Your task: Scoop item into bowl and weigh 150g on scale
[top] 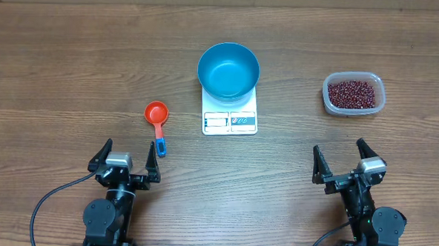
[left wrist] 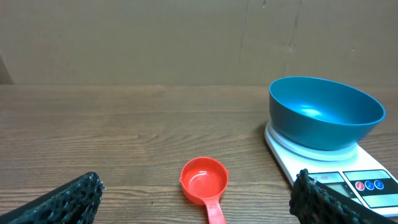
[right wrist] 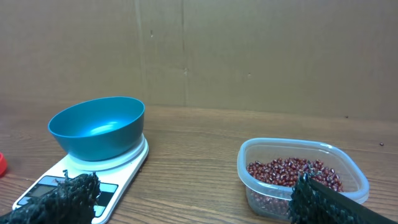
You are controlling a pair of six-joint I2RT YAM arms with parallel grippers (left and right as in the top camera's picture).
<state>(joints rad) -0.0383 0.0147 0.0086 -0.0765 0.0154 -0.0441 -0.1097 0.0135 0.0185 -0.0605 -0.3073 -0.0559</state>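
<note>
The blue bowl [top: 228,70] [left wrist: 324,112] [right wrist: 97,127] stands empty on the white scale [top: 230,120] [left wrist: 364,186] [right wrist: 68,179] at the table's centre. Dark red-brown beans [top: 351,92] [right wrist: 292,173] fill a clear plastic tub [top: 353,94] [right wrist: 301,175] at the right. A red measuring scoop [top: 156,119] [left wrist: 204,182] with a blue handle end lies left of the scale. My left gripper [top: 128,157] [left wrist: 198,200] hangs open near the front edge, just in front of the scoop. Further right along that edge, my right gripper [top: 342,163] [right wrist: 194,198] is open too, holding nothing.
A brown cardboard wall [left wrist: 186,37] [right wrist: 249,50] backs the wooden table [top: 74,57]. A black cable [top: 49,201] runs from the left arm's base.
</note>
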